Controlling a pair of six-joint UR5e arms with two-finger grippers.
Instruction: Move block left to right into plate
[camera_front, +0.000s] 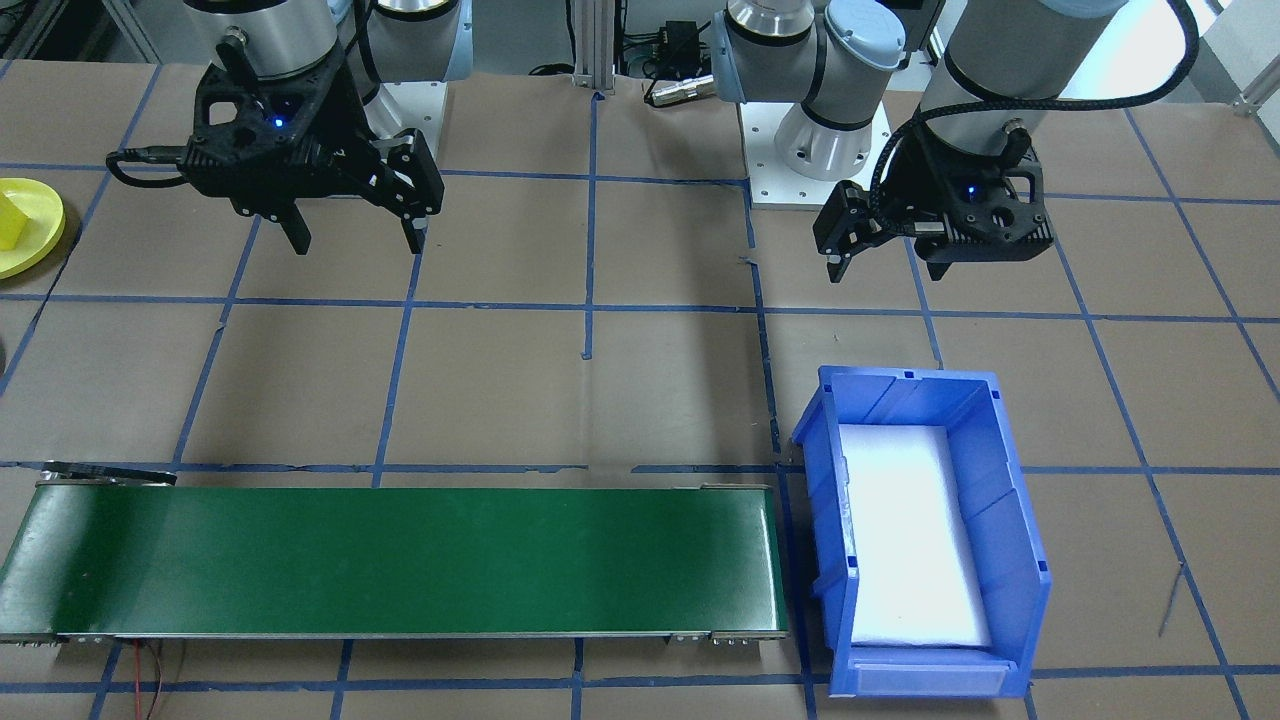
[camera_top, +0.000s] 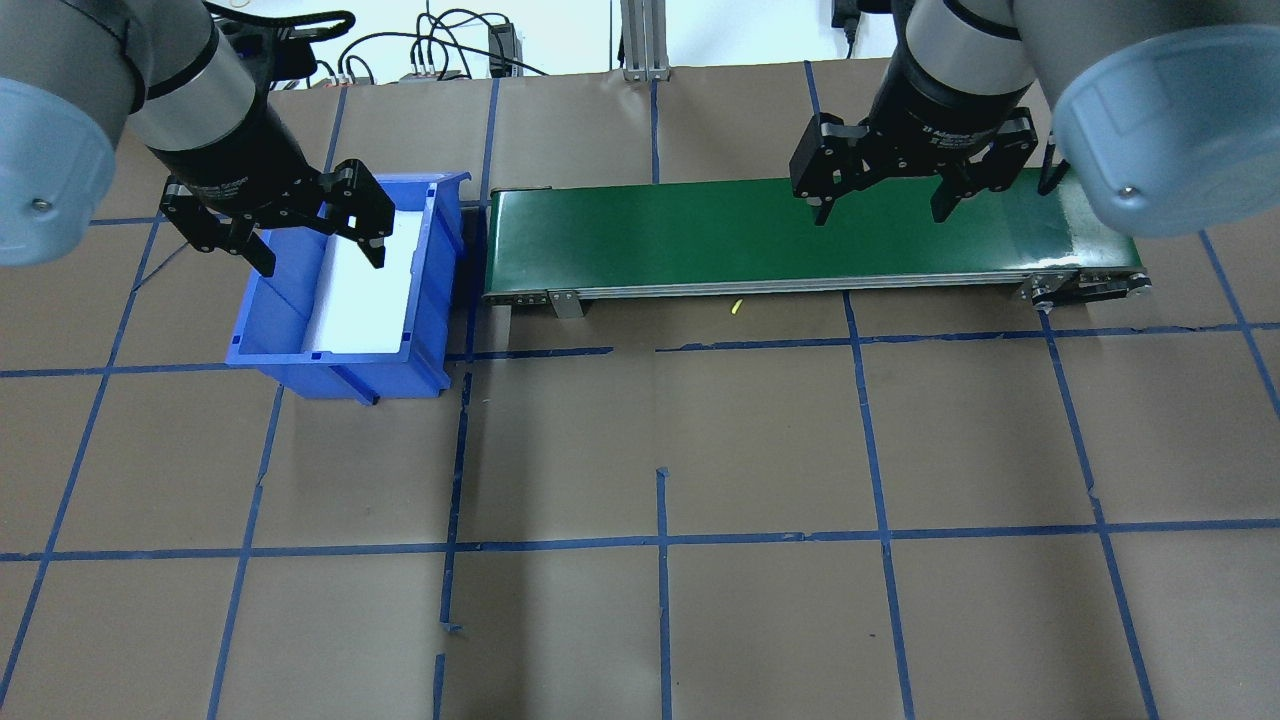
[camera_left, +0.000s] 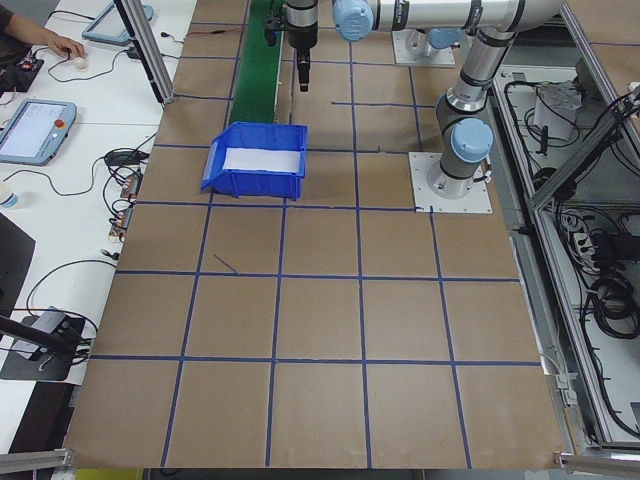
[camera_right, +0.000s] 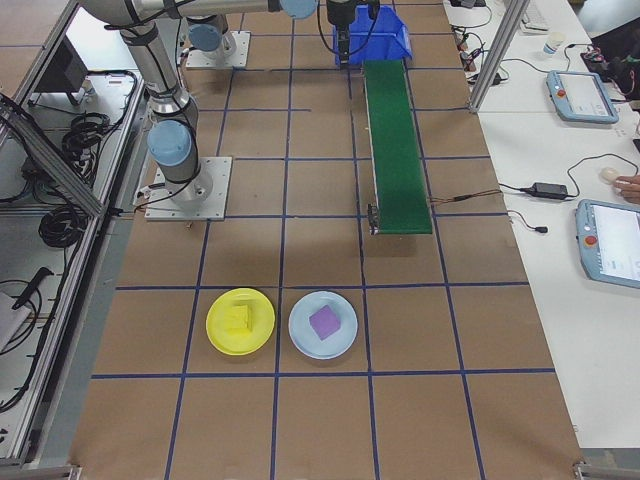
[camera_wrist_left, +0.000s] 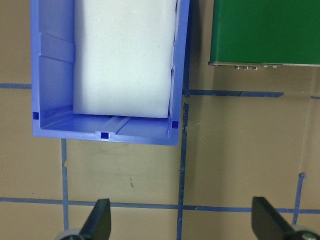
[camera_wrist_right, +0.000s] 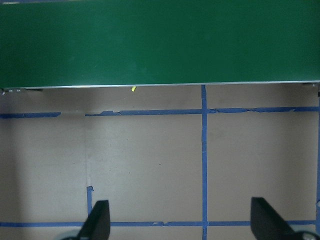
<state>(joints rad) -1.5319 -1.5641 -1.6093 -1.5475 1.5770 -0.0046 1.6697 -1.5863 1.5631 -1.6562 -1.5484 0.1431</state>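
Already the block (camera_right: 238, 320) sits in the plate (camera_right: 240, 321), far from both open, empty hands: right hand (camera_front: 355, 232) by the belt (camera_front: 400, 560), left hand (camera_front: 880, 258) near the bin (camera_front: 925, 530).

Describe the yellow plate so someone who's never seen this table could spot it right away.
Find the green belt and go past its end away from the blue bin. Two round plates lie there side by side. The yellow plate, holding a yellow block, is nearer the robot's side; its neighbour is pale blue with a purple block.
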